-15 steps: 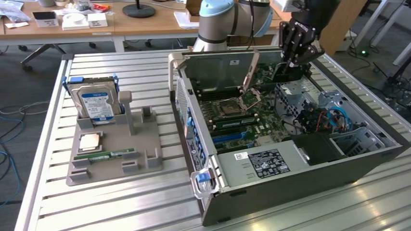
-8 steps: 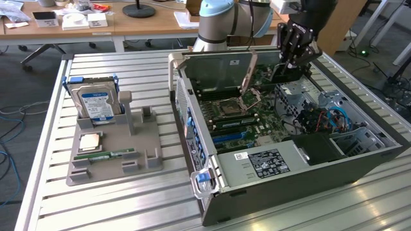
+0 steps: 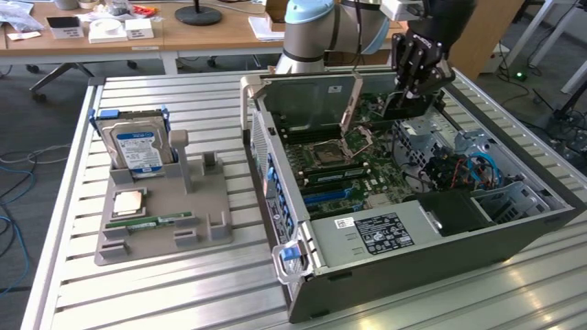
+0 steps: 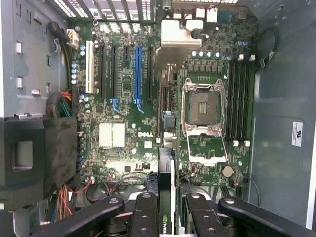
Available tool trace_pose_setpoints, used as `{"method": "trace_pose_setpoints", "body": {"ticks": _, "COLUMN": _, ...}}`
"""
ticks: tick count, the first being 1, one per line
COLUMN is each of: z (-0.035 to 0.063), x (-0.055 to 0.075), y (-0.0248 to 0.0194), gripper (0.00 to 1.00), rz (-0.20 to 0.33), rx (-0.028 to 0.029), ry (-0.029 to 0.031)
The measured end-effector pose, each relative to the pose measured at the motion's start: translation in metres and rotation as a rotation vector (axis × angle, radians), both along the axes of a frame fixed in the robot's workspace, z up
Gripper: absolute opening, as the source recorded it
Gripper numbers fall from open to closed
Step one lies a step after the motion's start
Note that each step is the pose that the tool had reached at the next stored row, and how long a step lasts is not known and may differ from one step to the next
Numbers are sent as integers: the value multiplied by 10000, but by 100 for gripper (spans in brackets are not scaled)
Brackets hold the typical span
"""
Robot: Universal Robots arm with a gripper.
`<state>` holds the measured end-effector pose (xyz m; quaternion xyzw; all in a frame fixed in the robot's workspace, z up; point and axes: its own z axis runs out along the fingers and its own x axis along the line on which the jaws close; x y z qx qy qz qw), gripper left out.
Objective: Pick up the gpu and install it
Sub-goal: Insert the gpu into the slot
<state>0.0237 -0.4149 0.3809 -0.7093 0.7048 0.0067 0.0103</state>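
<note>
My gripper [image 3: 413,93] hangs over the far half of the open computer case [image 3: 303,278], shut on the gpu [image 3: 402,108]. The gpu is a dark board held on edge, with its pale metal bracket strip [image 3: 351,100] pointing down toward the case's rear wall. In the wrist view the gripper [image 4: 168,215] clamps the gpu [image 4: 166,173] seen edge-on, its bracket [image 4: 180,37] at the far end. The card hovers above the motherboard [image 4: 123,163], to the right of the empty processor socket [image 4: 202,106] in the exterior view, and is apart from any slot.
On the slatted table at the exterior view's left, a grey holder [image 3: 206,206] carries a silver hard drive with blue label [image 3: 137,144], a processor chip [image 3: 126,201] and a green memory stick [image 3: 151,222]. Cables and a drive cage [image 3: 495,199] fill the case's right side.
</note>
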Motion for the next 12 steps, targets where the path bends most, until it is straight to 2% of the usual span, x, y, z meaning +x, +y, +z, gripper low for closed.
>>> {"method": "trace_pose_setpoints", "body": {"ticks": 8, "z": -4, "x": -123, "y": 0, "gripper": 26, "rz": -262, "rx": 0, "ry": 0}}
{"method": "trace_pose_setpoints", "body": {"ticks": 12, "z": -6, "x": -139, "y": -1, "gripper": 26, "rz": -279, "rx": -1, "ry": 0}}
